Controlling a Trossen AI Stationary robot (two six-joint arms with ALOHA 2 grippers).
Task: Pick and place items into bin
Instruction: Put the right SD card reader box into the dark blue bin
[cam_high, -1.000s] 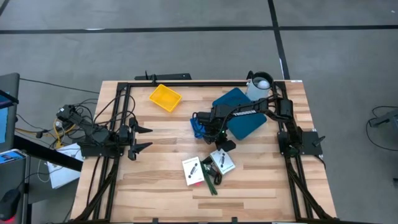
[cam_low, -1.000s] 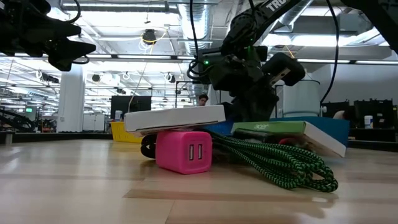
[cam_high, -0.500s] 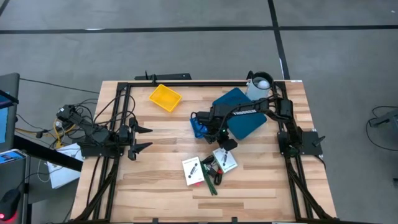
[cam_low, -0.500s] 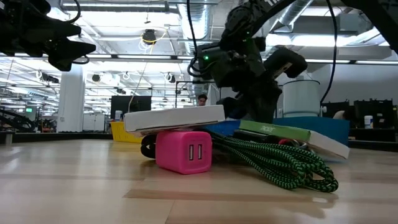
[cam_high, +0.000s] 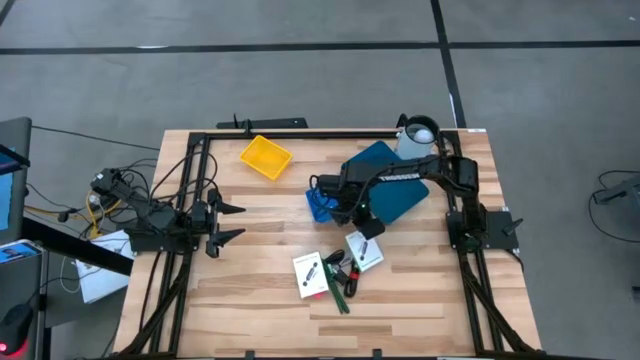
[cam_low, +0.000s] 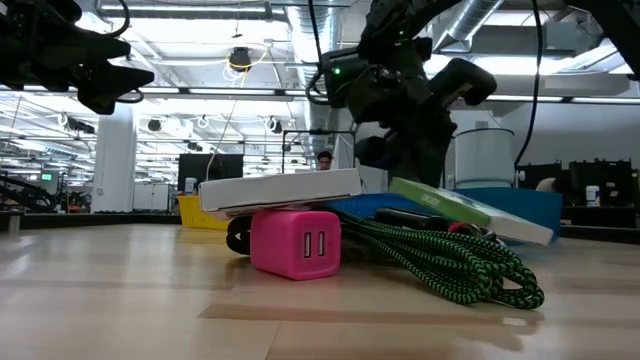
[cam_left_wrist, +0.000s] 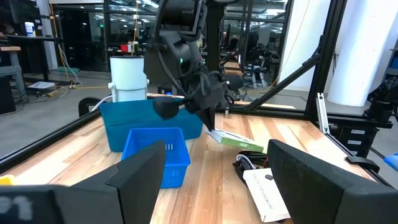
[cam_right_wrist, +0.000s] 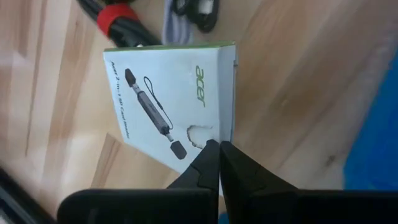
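Note:
My right gripper (cam_high: 360, 232) is shut on a white card box with black print and a green edge (cam_right_wrist: 168, 93), which sits just right of the small blue bin (cam_high: 320, 205). A second white card (cam_high: 308, 274) lies flat on a pink block (cam_low: 295, 243). The black-and-green cord (cam_low: 445, 262) is bundled on the table between the two cards, and a small red piece (cam_high: 333, 268) shows beside it. No tiny black piece can be made out. My left gripper (cam_high: 235, 222) is open and idle near the table's left side. My right gripper pinches the card box at its edge beside the torn hang hole (cam_right_wrist: 200, 133), near a corner, with the fingertips (cam_right_wrist: 210, 155) closed over it. The fingers come from above. That end of the box (cam_low: 405, 187) is raised; the box slopes down to its other end (cam_low: 535, 235).
A yellow tray (cam_high: 265, 157) sits toward the far left. A large blue lid or bin (cam_high: 392, 190) and a white cylinder (cam_high: 418, 134) stand at the far right, close behind the right arm. Black frame rails (cam_high: 300, 134) border the table.
My right gripper has risen and drawn back a little toward the far edge, staying shut. The held end of the card box came up with it, so the box went from sloping to sloping more steeply, and it slid slightly toward the far right.

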